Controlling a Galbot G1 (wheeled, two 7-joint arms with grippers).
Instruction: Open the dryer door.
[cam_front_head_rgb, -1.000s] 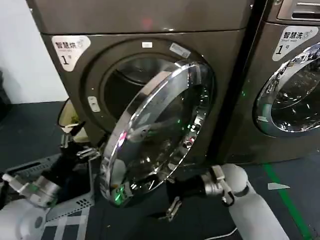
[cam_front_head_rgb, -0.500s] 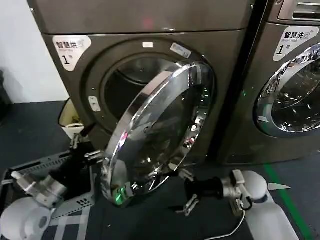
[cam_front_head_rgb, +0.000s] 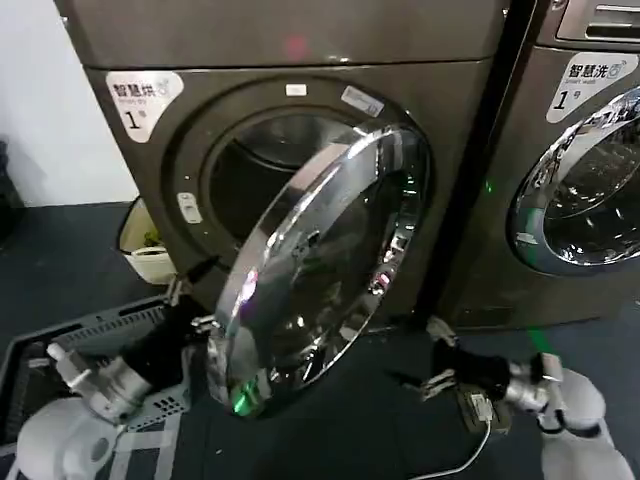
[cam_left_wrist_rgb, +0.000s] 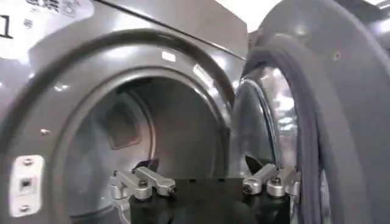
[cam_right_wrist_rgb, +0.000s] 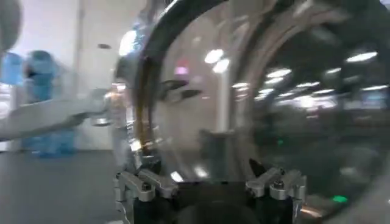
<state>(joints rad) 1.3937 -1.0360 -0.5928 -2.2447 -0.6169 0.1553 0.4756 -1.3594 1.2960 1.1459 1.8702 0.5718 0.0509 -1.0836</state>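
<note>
Left gripper (cam_front_head_rgb: 197, 290) and right gripper (cam_front_head_rgb: 425, 355) (2 arms low), fingers spread.

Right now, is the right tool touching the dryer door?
Apart. In the head view the right tool sits low on the floor side, with dark floor visible between its open fingers and the chrome rim of the dryer door.

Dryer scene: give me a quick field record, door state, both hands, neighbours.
door: round chrome-rimmed glass dryer door, swung partly open, hinged on its right side
drum opening: dark round opening, exposed
left hand: low at the door's free edge, fingers open, holding nothing
right hand: low, right of the door, off it, fingers open, empty
machine: grey-brown front-load dryer
neighbour: second grey-brown machine on the right, door shut
floor item: cream tub left of the dryer
</note>
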